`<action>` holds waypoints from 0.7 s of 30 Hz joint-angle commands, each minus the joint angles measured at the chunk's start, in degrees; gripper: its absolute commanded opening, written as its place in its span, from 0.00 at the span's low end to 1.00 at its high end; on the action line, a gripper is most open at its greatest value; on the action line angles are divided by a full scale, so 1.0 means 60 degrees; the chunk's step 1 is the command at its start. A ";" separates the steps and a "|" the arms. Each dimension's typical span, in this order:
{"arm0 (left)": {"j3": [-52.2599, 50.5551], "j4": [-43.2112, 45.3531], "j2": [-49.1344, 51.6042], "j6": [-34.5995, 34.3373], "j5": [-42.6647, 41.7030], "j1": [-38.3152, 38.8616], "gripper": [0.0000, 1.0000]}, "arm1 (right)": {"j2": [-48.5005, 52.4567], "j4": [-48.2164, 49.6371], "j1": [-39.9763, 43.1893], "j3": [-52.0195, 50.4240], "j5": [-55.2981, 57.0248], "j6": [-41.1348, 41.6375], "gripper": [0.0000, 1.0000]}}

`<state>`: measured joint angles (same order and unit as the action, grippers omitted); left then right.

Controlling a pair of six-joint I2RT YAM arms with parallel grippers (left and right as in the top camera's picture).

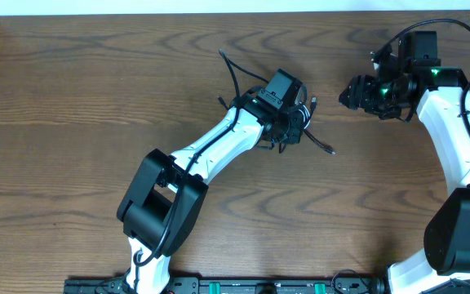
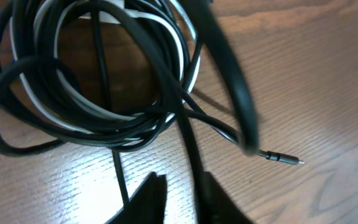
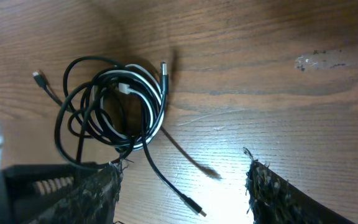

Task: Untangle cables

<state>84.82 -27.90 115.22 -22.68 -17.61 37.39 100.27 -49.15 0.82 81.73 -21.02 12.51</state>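
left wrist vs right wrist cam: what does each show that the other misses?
Left wrist only: the cables up close, strand by strand, with the left gripper at the bottom edge beside a black strand. Whether it grips one is unclear.
Right wrist only: the whole bundle with three plug ends: left, top, bottom. It also shows the right gripper, open and empty, short of the bundle.
Both: the same black and white tangle lying on the wood table.
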 commanded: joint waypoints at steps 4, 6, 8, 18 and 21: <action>0.0583 -0.0178 -0.0980 0.0459 0.0120 -0.0572 0.07 | -0.0127 -0.0004 -0.0200 -0.0011 -0.0091 -0.0142 0.64; 0.0667 -0.0135 -0.1574 0.0448 0.0098 -0.0732 0.07 | -0.0127 0.0022 -0.0240 -0.0011 -0.0117 -0.0138 0.64; 0.0667 -0.0033 -0.2142 0.0386 -0.0018 -0.0860 0.07 | -0.0127 0.0055 -0.0288 -0.0011 -0.0208 -0.0142 0.64; 0.0667 0.0211 -0.3632 -0.0204 -0.0237 -0.0882 0.08 | -0.0127 0.0703 -0.0579 -0.0007 -0.2146 -0.0820 0.64; 0.0667 0.0477 -0.3745 -0.0204 -0.0237 -0.0882 0.07 | -0.0127 0.0739 -0.0656 -0.0011 -0.2361 -0.0925 0.65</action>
<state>88.23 -26.24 93.19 -22.96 -18.35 32.14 100.27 -44.95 -2.39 81.69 -30.68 9.30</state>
